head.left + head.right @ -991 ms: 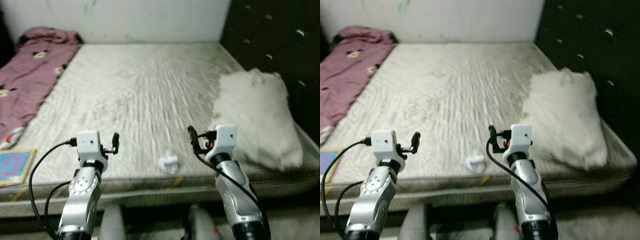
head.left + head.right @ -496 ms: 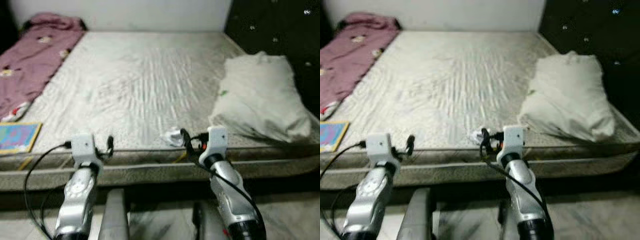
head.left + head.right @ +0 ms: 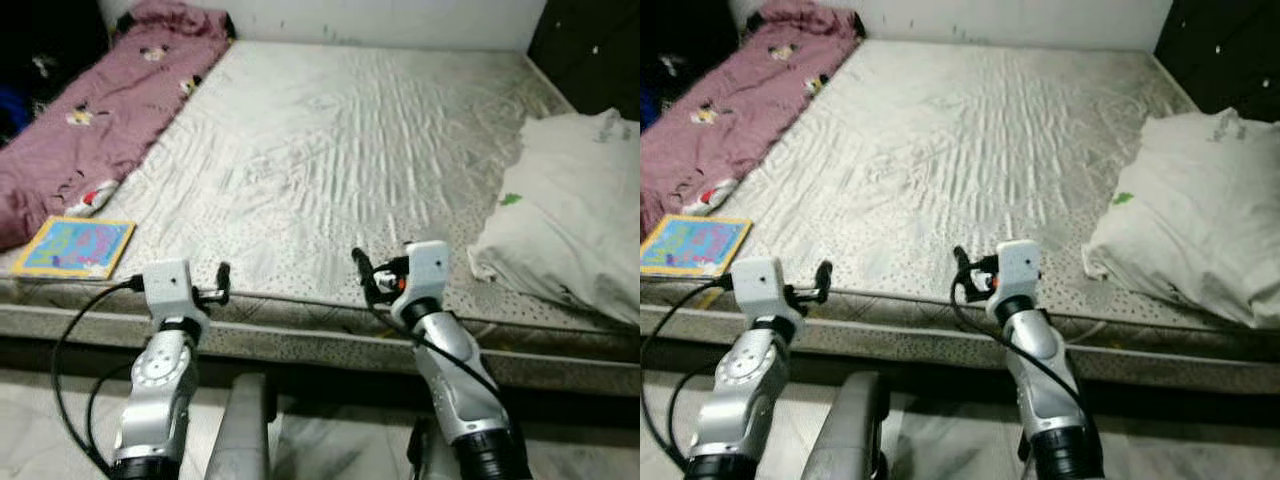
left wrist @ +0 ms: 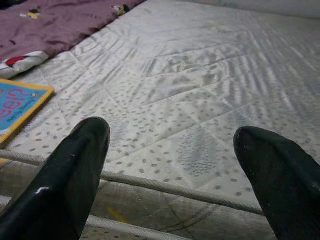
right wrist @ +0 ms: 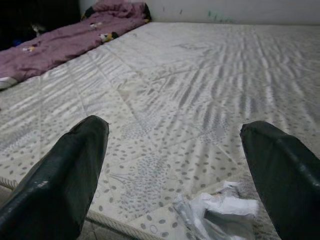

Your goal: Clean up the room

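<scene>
right gripper: held up at the near edge of the bed, fingers spread wide with nothing between them
crumpled white wrapper: the trash here, sitting on the mattress right at the near edge, just ahead of the right gripper and low between its fingers in the right wrist view, not touching them
left gripper: also up at the bed edge, off to the left, fingers wide apart and empty, pointing across the mattress
mattress: bare, pale, quilted with little dots, piping running along the near edge
picture book: blue and yellow, lying flat by the near left corner
pillow: white and rumpled, on the right side
purple blanket: cartoon print, bunched along the left side up to the far wall
</scene>
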